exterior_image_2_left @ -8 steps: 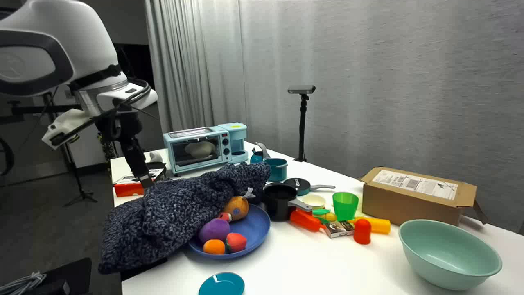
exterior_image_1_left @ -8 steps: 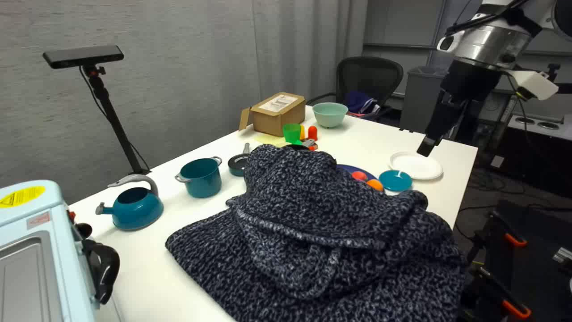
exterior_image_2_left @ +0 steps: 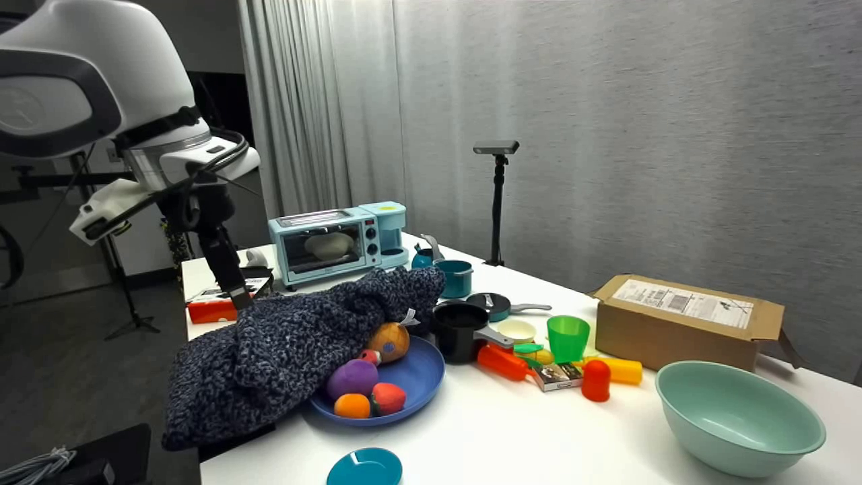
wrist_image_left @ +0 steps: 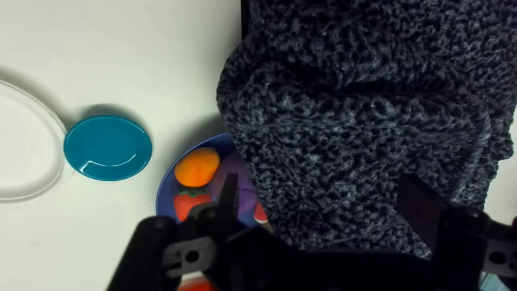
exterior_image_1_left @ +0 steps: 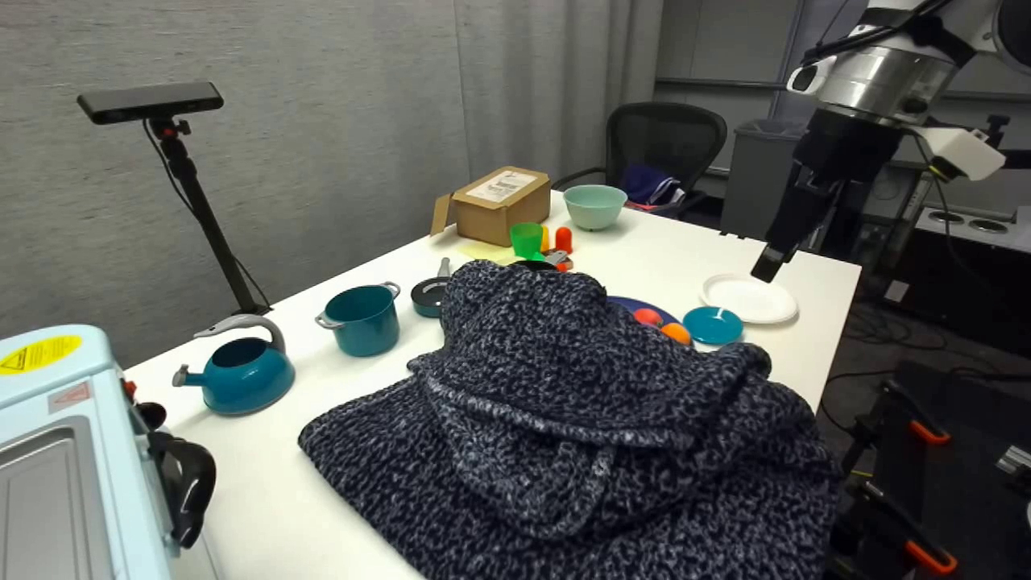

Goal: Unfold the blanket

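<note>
Navy-and-grey knit, nubby, woolly: one blanket (wrist_image_left: 363, 121), heaped on the table (exterior_image_2_left: 539, 431) and covering part of the blue plate (exterior_image_2_left: 421, 372). One deep, soft fold; one hem paler, ridged. Long axis not to be told from the heap.

Claw (wrist_image_left: 319, 190), on the sole arm (exterior_image_2_left: 135, 67): dark, fingers wide apart, nothing clamped; hangs apart from the knit. Governing relation: the blanket lies below the claw, showing through most of the gap between the fingers in the wrist view and stretching away from the blue plate; one fingertip shows against the blue plate, the other against knit. The edge draped on the blue plate runs across the fingers' closing line and should take a pinch; toy food (exterior_image_2_left: 353, 378) might be caught with it. Stage, by judgement: unfolding incomplete, grasp not yet made.

Remainder, by the blue plate: toy food within, rounded, matte; black pot (exterior_image_2_left: 460, 333) just beside, grey-handled; teal dish (wrist_image_left: 108, 148), round, glossy, near, on the side away from the blanket; white plate (wrist_image_left: 24, 141), same side, farther out; mint bowl (exterior_image_2_left: 741, 411), deep, smooth, well apart; cardboard box (exterior_image_2_left: 673, 333), oblong, labelled, well apart.
</note>
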Controlling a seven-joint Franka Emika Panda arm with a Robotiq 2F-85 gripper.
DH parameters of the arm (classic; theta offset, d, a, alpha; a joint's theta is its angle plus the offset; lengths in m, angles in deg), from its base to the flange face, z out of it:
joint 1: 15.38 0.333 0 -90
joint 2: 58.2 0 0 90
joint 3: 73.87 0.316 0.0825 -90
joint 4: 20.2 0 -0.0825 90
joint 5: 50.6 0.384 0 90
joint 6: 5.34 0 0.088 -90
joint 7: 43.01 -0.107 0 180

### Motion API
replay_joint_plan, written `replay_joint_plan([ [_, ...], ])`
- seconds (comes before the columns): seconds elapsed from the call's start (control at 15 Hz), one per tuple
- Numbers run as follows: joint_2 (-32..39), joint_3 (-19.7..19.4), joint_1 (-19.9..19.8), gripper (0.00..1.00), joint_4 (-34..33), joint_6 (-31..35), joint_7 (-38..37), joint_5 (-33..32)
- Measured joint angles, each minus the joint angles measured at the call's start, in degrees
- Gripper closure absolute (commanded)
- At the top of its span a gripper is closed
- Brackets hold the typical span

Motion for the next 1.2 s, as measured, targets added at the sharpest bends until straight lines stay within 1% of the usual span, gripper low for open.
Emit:
replay_joint_plan([
  [0.47,0.12,0.01,0.0,0.0,-0.14,-0.44,0.15,-0.03],
  [0.6,0.93,0.0,0.26,0.0,-1.38,-4.19,1.87,-0.06],
  [0.73,2.71,0.07,1.08,0.0,-4.06,-7.85,4.06,-0.21],
  [0.87,5.71,0.48,2.15,0.0,-8.09,-11.14,6.49,-0.44],
  [1.0,9.96,1.46,2.95,0.0,-12.6,-12.02,8.27,-0.62],
  [1.2,17.32,4.03,3.23,0.0,-19.43,-11.25,9.0,-2.05],
])
